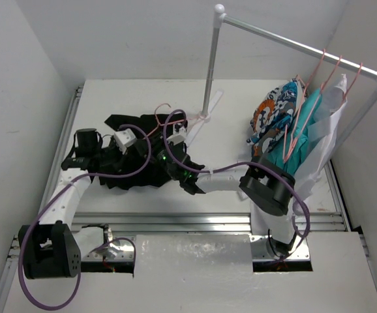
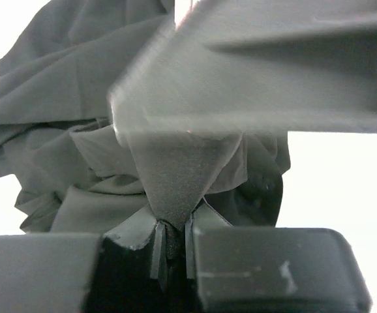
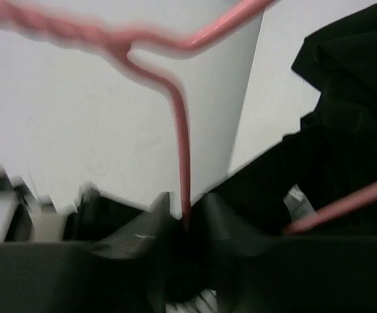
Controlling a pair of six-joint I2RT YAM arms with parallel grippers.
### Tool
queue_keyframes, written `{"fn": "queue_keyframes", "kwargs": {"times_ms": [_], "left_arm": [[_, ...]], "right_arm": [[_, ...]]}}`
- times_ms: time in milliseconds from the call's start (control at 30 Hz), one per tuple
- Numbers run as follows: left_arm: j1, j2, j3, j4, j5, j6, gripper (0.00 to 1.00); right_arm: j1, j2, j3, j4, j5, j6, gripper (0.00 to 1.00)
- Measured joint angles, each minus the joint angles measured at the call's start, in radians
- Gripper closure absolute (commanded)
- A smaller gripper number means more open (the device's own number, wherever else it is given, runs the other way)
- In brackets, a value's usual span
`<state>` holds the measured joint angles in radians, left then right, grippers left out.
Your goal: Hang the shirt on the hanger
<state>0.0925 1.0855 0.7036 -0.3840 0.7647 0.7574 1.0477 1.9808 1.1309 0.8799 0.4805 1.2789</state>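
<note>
White tabletop fills the scene, boxed in by plain white walls on the left, far and right sides, with metal rails along its near edge. At the left, the left arm, trailing a purple cable, reaches in toward the middle of the table. There the shirt lies as a crumpled black heap, left of centre. The left gripper is down in the heap, its fingers pinched together on a raised fold of the dark cloth. At the far edge of the heap, the hanger shows as a thin pink loop of wire above the fabric. The right gripper is opening around a straight run of that wire, which passes down between its fingers. Just right of it a small white neck label sits on the black cloth. The right arm comes in from the right, across the near side of the heap. Beyond the shirt stands a white clothes rack upright, its rail slanting away to the right. From the rail hang an orange-blue patterned garment, a teal garment and a white garment on pink hangers, close to the right wall.
</note>
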Motion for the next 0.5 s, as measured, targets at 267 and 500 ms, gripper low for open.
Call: {"fn": "queue_keyframes", "kwargs": {"times_ms": [267, 500], "left_arm": [[0.000, 0.013, 0.127, -0.014, -0.030, -0.076, 1.00], [0.000, 0.017, 0.151, -0.024, -0.048, -0.107, 1.00]], "right_arm": [[-0.071, -0.185, -0.163, -0.103, -0.322, -0.169, 0.04], [-0.104, -0.342, -0.240, -0.244, -0.542, -0.540, 0.01]]}}
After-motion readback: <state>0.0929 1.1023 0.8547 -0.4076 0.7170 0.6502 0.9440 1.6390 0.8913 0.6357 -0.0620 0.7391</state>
